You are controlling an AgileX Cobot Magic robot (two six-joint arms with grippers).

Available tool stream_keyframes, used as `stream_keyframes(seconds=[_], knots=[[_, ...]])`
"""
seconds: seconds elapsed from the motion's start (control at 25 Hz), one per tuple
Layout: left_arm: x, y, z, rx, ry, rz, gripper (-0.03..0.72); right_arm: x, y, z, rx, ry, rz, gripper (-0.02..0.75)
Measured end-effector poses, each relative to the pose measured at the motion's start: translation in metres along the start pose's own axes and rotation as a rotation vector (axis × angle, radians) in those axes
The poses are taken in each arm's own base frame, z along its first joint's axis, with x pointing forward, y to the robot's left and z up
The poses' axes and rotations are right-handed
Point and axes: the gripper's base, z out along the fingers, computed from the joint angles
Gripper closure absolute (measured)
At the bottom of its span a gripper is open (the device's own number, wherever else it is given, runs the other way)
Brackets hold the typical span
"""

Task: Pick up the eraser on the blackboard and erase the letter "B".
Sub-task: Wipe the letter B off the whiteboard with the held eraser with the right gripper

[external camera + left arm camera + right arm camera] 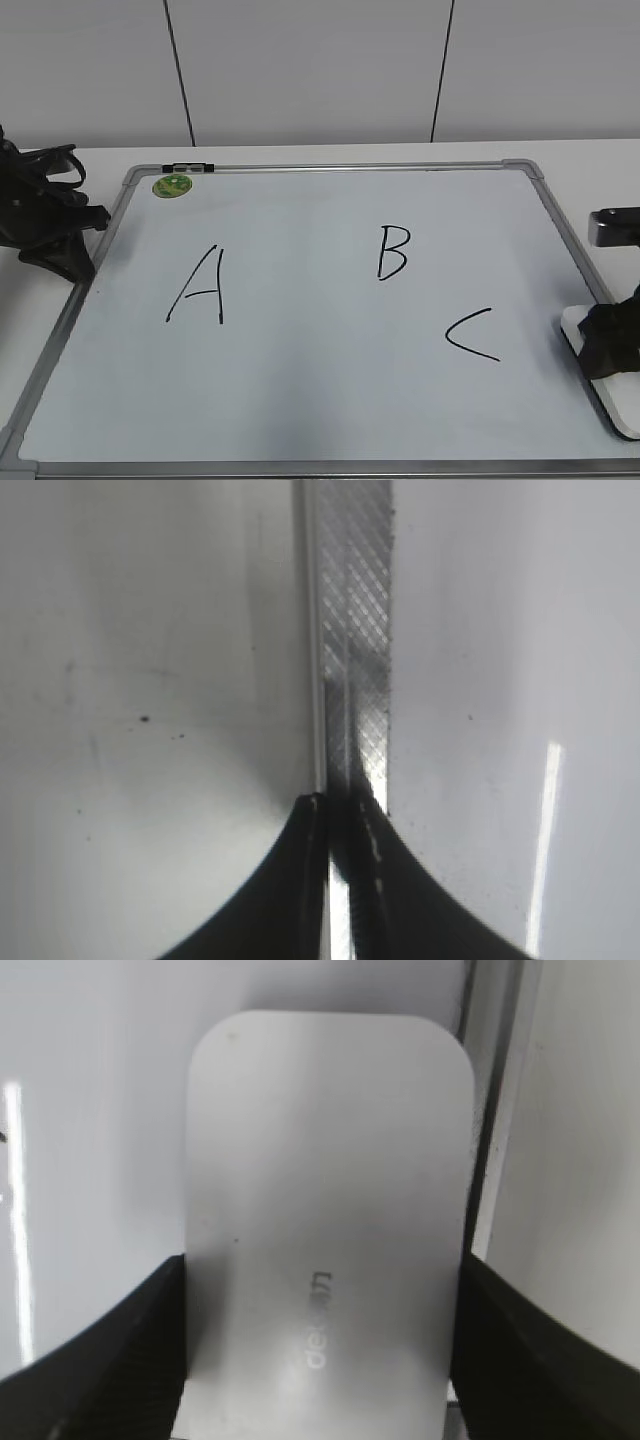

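The right claw (320, 1360) has its fingers clamped against both long sides of the eraser (325, 1190), at the blackboard's (300, 380) right edge.

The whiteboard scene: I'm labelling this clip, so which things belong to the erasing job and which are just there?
Job: eraser, between the right gripper fingers; letter "B"; blackboard.
Just there: letter "A", letter "C", green sticker, left gripper.

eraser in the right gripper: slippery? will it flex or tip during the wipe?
The eraser looks like a smooth glossy shell, so probably slick; the right gripper's fingers bracket its long sides, which should help. It shows no bend, so likely rigid. Flat and low on the blackboard, it should slide rather than tip.
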Motion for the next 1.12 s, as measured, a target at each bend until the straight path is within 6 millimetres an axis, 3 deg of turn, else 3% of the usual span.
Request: stream_keyframes(seconds=[0.32,0.64,0.84,1.12], knots=[[0.000,0.000,0.000,0.000,0.001,0.000,0.666,-0.034,0.013,-0.033,-0.011,-0.085,-0.056,0.214],[0.000,0.000,0.000,0.001,0.001,0.000,0.666,-0.096,0.062,-0.062,-0.054,-0.185,-0.230,0.214],[0.000,0.000,0.000,0.001,0.001,0.000,0.666,-0.132,0.083,-0.053,-0.070,-0.175,-0.300,0.214],[0.000,0.000,0.000,0.005,0.001,-0.005,0.666,-0.174,0.092,-0.006,-0.076,-0.077,-0.356,0.214]])
